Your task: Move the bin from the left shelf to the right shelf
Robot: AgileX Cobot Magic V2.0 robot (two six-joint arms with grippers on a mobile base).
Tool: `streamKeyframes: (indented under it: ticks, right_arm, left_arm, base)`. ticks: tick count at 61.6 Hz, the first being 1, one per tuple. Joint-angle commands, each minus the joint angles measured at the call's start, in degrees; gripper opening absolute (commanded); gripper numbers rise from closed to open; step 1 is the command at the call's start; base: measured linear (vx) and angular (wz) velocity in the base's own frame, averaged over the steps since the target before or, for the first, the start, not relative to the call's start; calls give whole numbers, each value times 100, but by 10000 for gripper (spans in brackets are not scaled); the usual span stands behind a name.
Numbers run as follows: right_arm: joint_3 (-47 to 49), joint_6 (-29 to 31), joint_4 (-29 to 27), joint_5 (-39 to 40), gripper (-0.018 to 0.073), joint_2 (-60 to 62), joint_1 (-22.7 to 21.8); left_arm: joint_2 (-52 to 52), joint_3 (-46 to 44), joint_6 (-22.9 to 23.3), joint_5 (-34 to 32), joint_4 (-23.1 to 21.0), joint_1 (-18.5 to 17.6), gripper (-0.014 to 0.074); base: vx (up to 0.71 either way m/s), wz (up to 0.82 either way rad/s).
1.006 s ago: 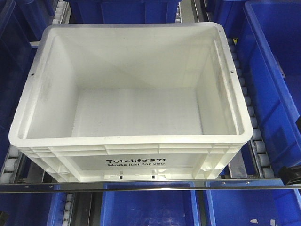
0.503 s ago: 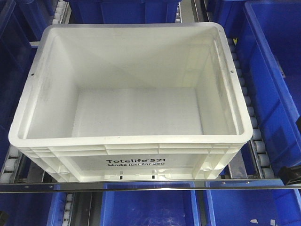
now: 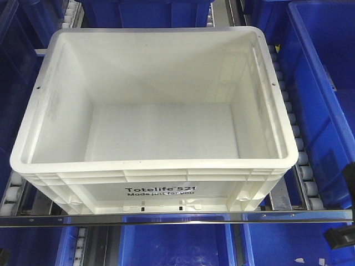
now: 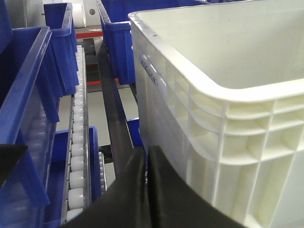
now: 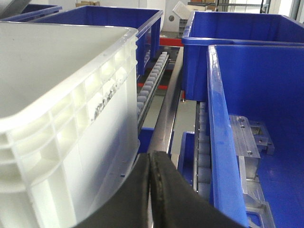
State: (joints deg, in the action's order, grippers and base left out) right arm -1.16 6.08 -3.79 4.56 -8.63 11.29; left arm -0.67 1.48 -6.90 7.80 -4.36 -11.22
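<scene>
The white bin (image 3: 152, 166) is empty and sits on the roller shelf, its "Totelife 521" print facing the camera. It also shows in the left wrist view (image 4: 223, 95) and the right wrist view (image 5: 57, 95). My left gripper (image 4: 147, 151) is shut and empty, low beside the bin's left wall near the front corner. My right gripper (image 5: 151, 156) is shut and empty, low beside the bin's right wall. In the front view only a black part of the right arm (image 3: 339, 237) shows, at the bottom right.
Blue bins stand on both sides (image 3: 324, 83) (image 4: 28, 109) and behind (image 3: 144, 12), with more on the level below (image 3: 175, 244). White roller tracks (image 3: 297, 138) (image 4: 76, 156) run beside the white bin. A metal rail (image 3: 177, 218) crosses the shelf front.
The black part of the right arm at the bottom right of the front view has dropped lower. The white bin has not moved.
</scene>
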Motion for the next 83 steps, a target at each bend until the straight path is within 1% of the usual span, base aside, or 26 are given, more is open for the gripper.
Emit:
streamKeyframes:
  ticks: [1,5,83]
  right_arm:
    - [-145,-62,-53,96,-7,549,-16]
    - [-146,-22,-54,-265,-7,1048,-22]
    - [-145,-61,-110,-282,-7,947,-22]
  left_arm:
    - [-73,-107,7,-388,-15,-42,-8]
    - [-73,-107,7,-383,-15,-42,-8]
    - [-73,-107,7,-346,-16,-36,-8]
  base:
    - [0,0]
    - [0,0]
    - [0,0]
